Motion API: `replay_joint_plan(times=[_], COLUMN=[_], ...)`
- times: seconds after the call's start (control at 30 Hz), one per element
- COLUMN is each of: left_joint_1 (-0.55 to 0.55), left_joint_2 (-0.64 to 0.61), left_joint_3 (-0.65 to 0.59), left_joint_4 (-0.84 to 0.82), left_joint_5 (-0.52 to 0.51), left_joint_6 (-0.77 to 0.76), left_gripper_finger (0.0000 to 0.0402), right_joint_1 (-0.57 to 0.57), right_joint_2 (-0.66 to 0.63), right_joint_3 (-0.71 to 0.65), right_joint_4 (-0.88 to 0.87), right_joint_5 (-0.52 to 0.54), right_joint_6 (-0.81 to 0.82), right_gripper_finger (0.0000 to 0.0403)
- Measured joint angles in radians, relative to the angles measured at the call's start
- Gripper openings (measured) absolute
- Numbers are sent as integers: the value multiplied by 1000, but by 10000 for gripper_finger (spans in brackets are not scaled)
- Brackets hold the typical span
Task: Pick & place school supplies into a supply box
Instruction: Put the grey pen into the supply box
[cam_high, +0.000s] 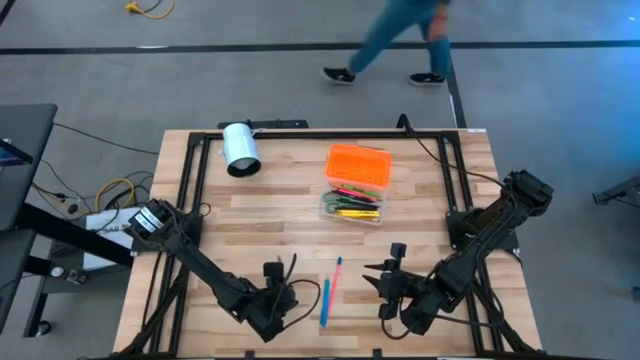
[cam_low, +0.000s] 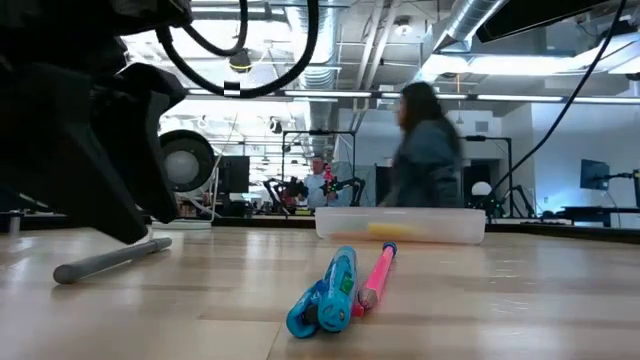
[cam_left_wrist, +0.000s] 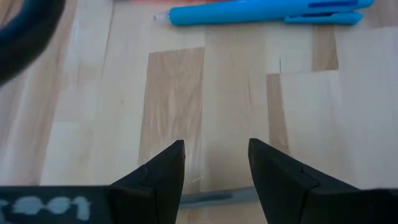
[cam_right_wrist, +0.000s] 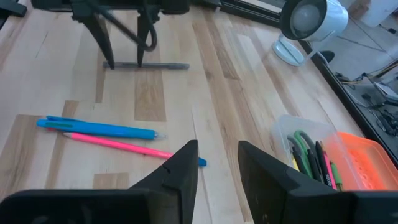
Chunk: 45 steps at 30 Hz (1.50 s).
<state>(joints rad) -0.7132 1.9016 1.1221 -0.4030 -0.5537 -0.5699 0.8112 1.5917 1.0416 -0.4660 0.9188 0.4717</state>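
The left pincer is hanging low over a grey pen lying flat on the tabletop, its fingers standing apart with the pen's barrel crossing the gap beneath them. The tips are sitting at one end of the barrel rather than its middle, so a squeeze there is likely to be tipping or spinning the pen out instead of lifting it level. Because the pen is thin and flat against the wood, the fingertips may also be scraping the surface or closing just above it and coming up empty.

Near that spot a blue pen and a pink pen are lying side by side, touching; any sideways sweep of the left arm risks knocking them and rolling them off toward the front edge.

The supply box is sitting well apart, toward the far side, already holding several supplies, its orange lid folded back. A long pen carried crookedly could be catching on the rim and dropping outside.

The right pincer is waiting on the other side of the two pens, fingers apart and holding nothing
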Motion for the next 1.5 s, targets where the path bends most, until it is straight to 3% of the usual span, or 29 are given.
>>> replay_joint_plan(times=[0.4,0.63,1.07,1.3,1.5], left_joint_1=[7,-18,-110,-171,-182], left_joint_2=[18,14,-7,-58,-65], left_joint_3=[1,4,6,44,64], left_joint_4=[1,-60,-279,-317,-387], left_joint_5=[187,272,329,182,41], left_joint_6=[-2,-105,-335,-310,-377], left_gripper_finger=[168,168,168,168,168], right_joint_1=[0,0,-1,-10,-27], right_joint_2=[0,0,0,0,0], right_joint_3=[0,0,0,-34,-98], right_joint_4=[-5,-5,-5,33,82], right_joint_5=[0,0,-1,-1,-4], right_joint_6=[0,1,0,0,23], right_gripper_finger=[107,107,107,107,107])
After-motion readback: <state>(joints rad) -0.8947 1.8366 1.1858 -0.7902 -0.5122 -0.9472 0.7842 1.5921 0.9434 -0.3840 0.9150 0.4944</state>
